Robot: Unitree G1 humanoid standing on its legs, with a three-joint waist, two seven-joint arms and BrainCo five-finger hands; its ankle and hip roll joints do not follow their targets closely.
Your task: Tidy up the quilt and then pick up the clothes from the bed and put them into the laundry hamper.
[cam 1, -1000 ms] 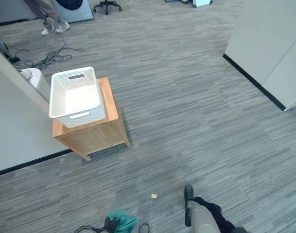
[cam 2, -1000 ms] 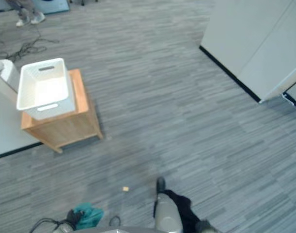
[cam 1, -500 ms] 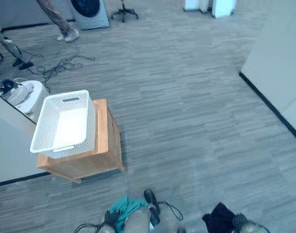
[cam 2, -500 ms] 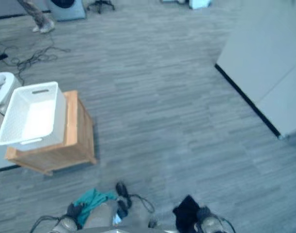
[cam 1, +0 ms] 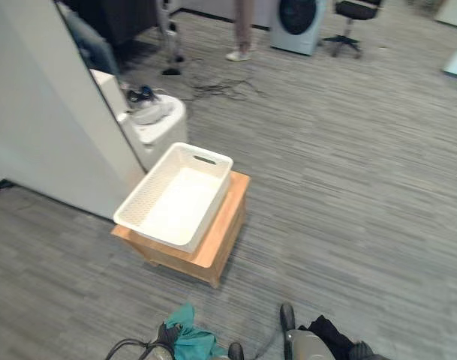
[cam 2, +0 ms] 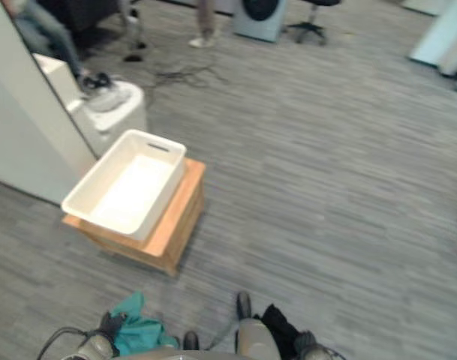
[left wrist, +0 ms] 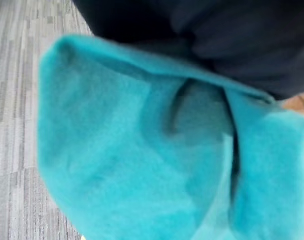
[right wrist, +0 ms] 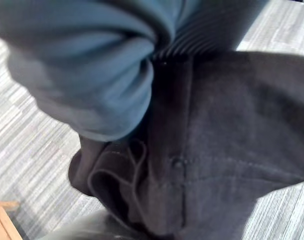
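Since the earlier frame the camera has swung, bringing the empty white hamper (cam 1: 175,199) on its wooden bench (cam 1: 220,240) to centre-left — the carrying step: left hand (cam 1: 166,334) grips teal clothes (cam 1: 189,341), right hand (cam 2: 303,345) black clothes (cam 1: 327,331), so next approach and drop them in.

Teal cloth (left wrist: 156,165) hangs from the left hand's fingers (grip closed).

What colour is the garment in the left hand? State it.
Teal garment, clearest in the left wrist view; the left hand carries it low in the left eye view.
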